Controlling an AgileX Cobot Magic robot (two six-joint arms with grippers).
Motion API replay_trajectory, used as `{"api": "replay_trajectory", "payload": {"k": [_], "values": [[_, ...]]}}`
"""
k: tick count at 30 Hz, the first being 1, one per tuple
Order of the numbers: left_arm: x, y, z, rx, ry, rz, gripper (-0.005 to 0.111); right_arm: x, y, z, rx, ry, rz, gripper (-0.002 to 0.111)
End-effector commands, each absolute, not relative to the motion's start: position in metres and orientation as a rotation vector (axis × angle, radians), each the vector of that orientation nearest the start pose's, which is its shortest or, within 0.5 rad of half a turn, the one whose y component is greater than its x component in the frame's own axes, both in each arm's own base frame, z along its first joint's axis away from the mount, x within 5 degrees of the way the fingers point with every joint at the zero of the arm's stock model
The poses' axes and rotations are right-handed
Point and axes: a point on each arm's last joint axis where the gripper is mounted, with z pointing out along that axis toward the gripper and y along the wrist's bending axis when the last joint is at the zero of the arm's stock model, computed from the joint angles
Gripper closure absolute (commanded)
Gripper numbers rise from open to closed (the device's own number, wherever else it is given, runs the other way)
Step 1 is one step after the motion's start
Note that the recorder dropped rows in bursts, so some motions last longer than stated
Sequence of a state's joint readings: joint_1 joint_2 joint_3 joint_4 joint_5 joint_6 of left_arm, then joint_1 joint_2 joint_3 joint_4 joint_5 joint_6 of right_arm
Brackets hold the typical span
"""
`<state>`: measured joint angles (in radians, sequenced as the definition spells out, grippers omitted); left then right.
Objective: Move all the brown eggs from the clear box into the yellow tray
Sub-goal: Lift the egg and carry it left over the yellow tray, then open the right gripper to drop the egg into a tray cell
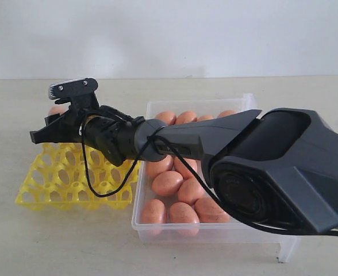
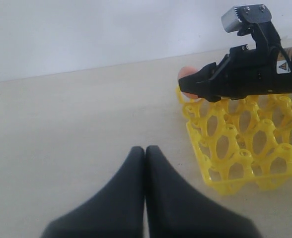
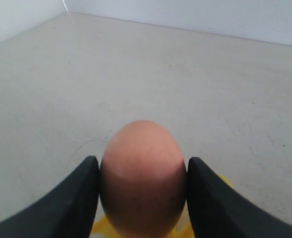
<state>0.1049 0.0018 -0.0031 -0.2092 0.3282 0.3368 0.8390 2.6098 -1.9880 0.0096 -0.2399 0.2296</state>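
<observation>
My right gripper (image 3: 143, 161) is shut on one brown egg (image 3: 143, 174), its fingers pressing both sides. In the exterior view this gripper (image 1: 47, 125) reaches across to the left and holds the egg (image 1: 56, 109) above the far corner of the yellow tray (image 1: 71, 179), whose visible cups are empty. Several brown eggs (image 1: 168, 183) lie in the clear box (image 1: 245, 101) to the right of the tray. My left gripper (image 2: 145, 148) is shut with nothing in it, high over bare table beside the tray (image 2: 241, 148).
The right arm's long black body (image 1: 261, 155) stretches over the clear box and hides part of it. A black cable (image 1: 103, 192) loops down from the wrist over the tray. Bare beige table lies around both containers, with a white wall behind.
</observation>
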Motion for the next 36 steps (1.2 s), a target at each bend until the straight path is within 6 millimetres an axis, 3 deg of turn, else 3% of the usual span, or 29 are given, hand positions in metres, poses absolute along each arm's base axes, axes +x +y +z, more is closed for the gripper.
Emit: {"api": "replay_trajectory", "payload": {"k": [1,3,9,13,20,25,27,30,31,36], "values": [[0.054,0.000,0.185,0.061,1.791,0.107,0.111,0.388,0.426,0.093,-0.601,1.856,0.698,0.050],[0.054,0.000,0.185,0.061,1.791,0.107,0.111,0.388,0.426,0.093,-0.623,1.846,0.682,0.045],[0.054,0.000,0.185,0.061,1.791,0.107,0.111,0.388,0.426,0.093,-0.628,1.843,0.677,0.045],[0.054,0.000,0.185,0.061,1.791,0.107,0.111,0.389,0.427,0.106,-0.645,1.795,0.668,0.045],[0.054,0.000,0.185,0.061,1.791,0.107,0.111,0.387,0.425,0.182,-0.664,1.636,0.653,0.045],[0.054,0.000,0.185,0.061,1.791,0.107,0.111,0.379,0.416,0.228,-0.697,1.709,0.630,0.046],[0.054,0.000,0.185,0.061,1.791,0.107,0.111,0.373,0.410,0.239,-0.747,1.801,0.592,0.056],[0.054,0.000,0.185,0.061,1.791,0.107,0.111,0.361,0.400,0.253,-0.924,1.891,0.468,0.099],[0.054,0.000,0.185,0.061,1.791,0.107,0.111,0.357,0.398,0.255,-0.981,1.914,0.433,0.108],[0.054,0.000,0.185,0.061,1.791,0.107,0.111,0.339,0.379,0.264,-1.180,2.086,0.305,0.107]]}}
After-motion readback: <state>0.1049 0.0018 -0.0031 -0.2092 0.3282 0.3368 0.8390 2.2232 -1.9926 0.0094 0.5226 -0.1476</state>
